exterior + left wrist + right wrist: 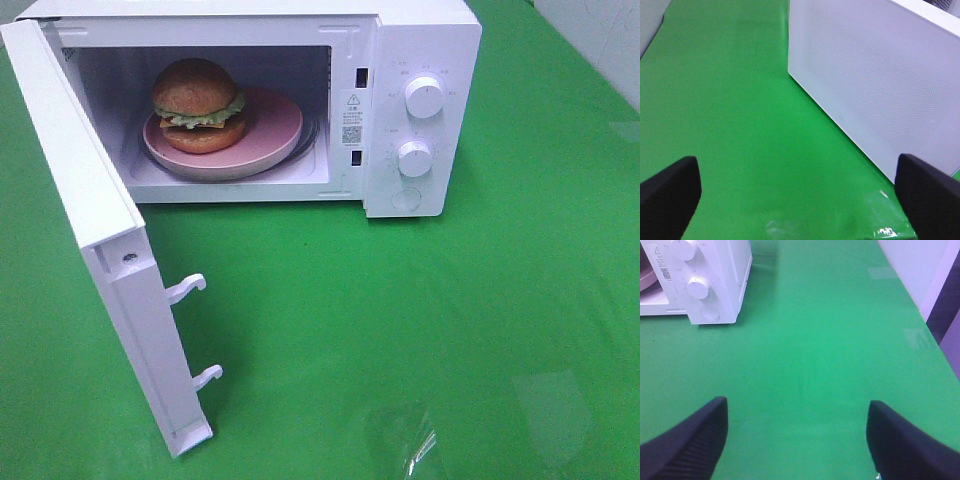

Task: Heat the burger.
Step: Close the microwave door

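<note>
Showing the left gripper (797, 165), jaws spread and empty, beside the outer face of the microwave (420, 110) door (90, 230). The right gripper (797, 407), equally wide and empty, is off its dial side. The burger (198, 105) sits on a plate (275, 130) inside. A hard or off-centre door push could shift the microwave or leave it unlatched.

Tally running: one green table (450, 330) is carrying one microwave (420, 30), one burger (198, 105) and one pink plate (275, 130). The microwave is showing two dials (425, 97), one round button (407, 199), one door (70, 150) and two latch hooks (187, 289). Two grippers are showing: left gripper (799, 195), right gripper (800, 435).
</note>
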Motion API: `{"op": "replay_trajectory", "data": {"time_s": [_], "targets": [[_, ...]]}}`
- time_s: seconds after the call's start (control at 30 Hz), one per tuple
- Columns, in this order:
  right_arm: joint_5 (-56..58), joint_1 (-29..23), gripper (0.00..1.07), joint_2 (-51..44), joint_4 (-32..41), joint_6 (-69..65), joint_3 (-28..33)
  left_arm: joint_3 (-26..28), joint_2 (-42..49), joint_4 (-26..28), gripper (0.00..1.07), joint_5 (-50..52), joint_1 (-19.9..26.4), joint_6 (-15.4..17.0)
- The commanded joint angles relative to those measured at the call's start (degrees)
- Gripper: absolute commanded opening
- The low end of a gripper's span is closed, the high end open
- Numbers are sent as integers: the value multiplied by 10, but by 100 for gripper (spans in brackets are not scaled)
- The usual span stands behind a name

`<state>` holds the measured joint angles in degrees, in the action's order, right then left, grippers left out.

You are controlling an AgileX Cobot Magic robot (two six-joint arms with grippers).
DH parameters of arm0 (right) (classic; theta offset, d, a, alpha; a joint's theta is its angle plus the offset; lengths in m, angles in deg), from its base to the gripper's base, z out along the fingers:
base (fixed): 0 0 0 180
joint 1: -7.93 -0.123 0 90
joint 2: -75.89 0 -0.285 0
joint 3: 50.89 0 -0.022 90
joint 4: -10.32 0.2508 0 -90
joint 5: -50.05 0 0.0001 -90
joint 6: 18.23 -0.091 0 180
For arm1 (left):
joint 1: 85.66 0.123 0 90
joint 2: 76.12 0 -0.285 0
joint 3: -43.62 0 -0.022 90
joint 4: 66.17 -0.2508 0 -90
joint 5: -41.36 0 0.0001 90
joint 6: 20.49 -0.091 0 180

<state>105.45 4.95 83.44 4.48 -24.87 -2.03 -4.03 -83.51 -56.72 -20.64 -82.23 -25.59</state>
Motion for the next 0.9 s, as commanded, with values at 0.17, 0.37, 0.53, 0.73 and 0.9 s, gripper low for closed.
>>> {"op": "replay_trajectory", "data": {"time_s": [0.17,0.37,0.53,0.73,0.9], "targets": [[-5,3,73,-15,2,7,2,-1,7,4,98,6,-2,3],[-5,3,73,-15,2,7,2,-1,7,4,98,6,-2,3],[-5,3,73,-15,2,7,2,-1,7,4,98,6,-2,3],[-5,3,73,-15,2,7,2,-1,7,4,98,6,-2,3],[-5,3,73,-15,2,7,2,-1,7,4,98,6,-2,3]]}}
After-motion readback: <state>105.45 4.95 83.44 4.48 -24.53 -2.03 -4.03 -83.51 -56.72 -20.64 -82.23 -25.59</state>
